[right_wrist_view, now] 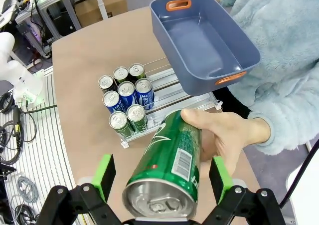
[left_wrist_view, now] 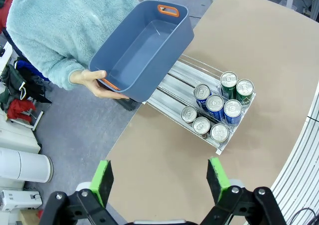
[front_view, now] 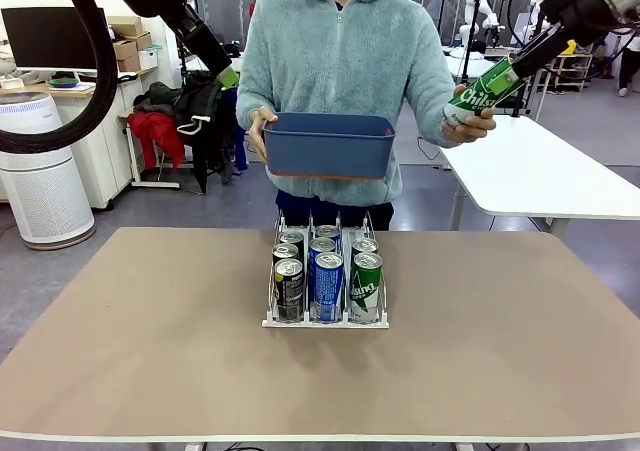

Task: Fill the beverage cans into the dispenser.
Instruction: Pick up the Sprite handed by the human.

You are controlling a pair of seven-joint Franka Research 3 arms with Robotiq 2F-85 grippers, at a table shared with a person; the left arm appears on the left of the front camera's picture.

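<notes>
A person's hand is holding a green can [right_wrist_view: 167,170] between the right claw's open jaws above the desk's [front_view: 150,351] far right corner.

The can lies tilted between the right claw's green pads, which stand spread wide on either side of it and do not press it, while the person's fingers wrap its side. The person's other hand [left_wrist_view: 89,80] holds an empty blue-grey bin [front_view: 330,143] over the back of the dispenser [front_view: 272,316]. That white rack sits at the middle of the desk with eight cans [front_view: 328,276] upright at its near end: black ones in the left lane, blue-and-white in the middle, green in the right. The left claw [left_wrist_view: 159,180] hangs high over the desk's left side, released, its jaws wide apart with nothing between them.
</notes>
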